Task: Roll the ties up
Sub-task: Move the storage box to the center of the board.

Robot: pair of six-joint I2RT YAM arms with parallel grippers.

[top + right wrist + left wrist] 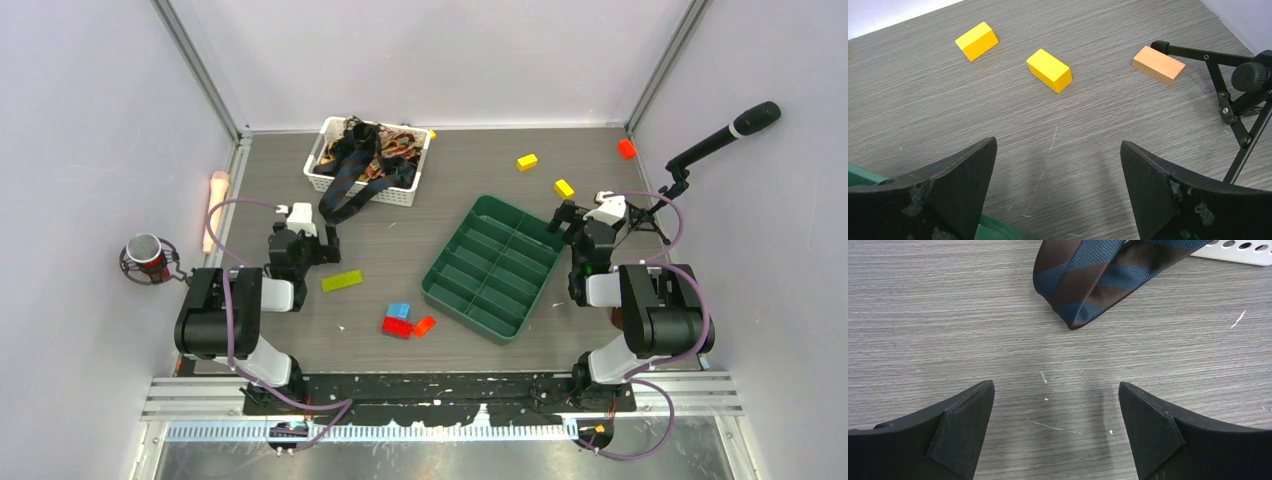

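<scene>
Several ties (372, 150) lie piled in a white basket (318, 152) at the back of the table. One dark tie with blue stripes (345, 198) hangs over the basket's front edge onto the table. In the left wrist view its folded loop (1083, 285) lies just ahead of my left gripper (1056, 385), which is open over bare wood and touches nothing. My left gripper (325, 238) sits just below that tie loop. My right gripper (565, 222) is open beside the green tray, and in its wrist view my right gripper (1058, 142) holds nothing.
A green compartment tray (452, 238) lies mid-table; its corner (993, 231) shows under my right fingers. Two yellow bricks (977, 41) (1049, 70), an orange brick (1158, 65) and a microphone tripod (1238, 100) lie ahead of it. Lime (342, 281), blue (399, 311) and red (397, 327) bricks sit near the front.
</scene>
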